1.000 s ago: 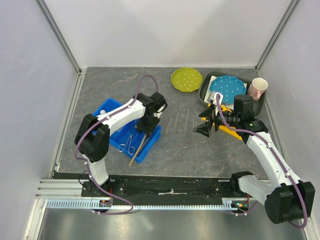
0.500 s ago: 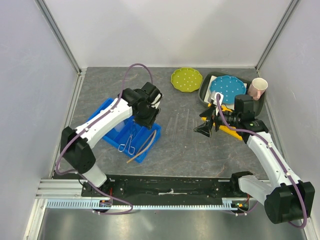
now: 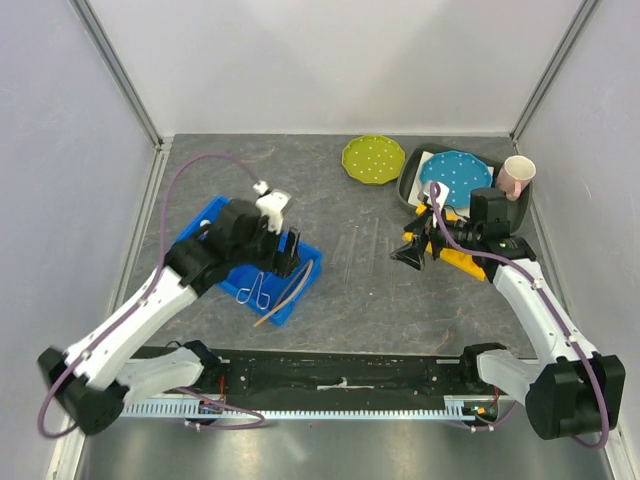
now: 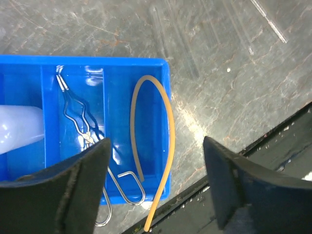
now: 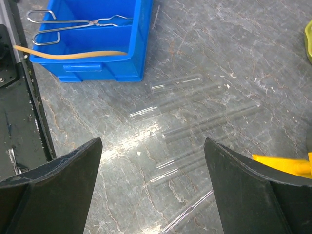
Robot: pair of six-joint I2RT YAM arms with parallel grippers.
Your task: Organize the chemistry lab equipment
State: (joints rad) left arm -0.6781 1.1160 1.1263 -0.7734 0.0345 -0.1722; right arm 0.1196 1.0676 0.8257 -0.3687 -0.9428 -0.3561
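You see a grey stone-patterned table (image 3: 360, 300) from above, with an arm at each near corner. At left sits a blue divided bin (image 4: 97, 63). The left gripper (image 4: 155, 183) hovers over it, fingers spread wide and holding nothing. In the bin's right-hand compartment lies the tan rubber tube (image 4: 171, 131), bent in a loop, one end hanging over the near rim. The metal wire tongs (image 5: 92, 22) lie in the next compartment. The right gripper (image 3: 408, 258) is also spread and empty, pointing left, with a yellow rack (image 3: 458, 260) just behind it. The thin clear glass tubes (image 5: 176, 83) lie loose on bare table between the bin and the right gripper, nearer the right arm. Their long axes run roughly near-to-far, across its reach. There is open room around them; the bin wall bounds the left side.
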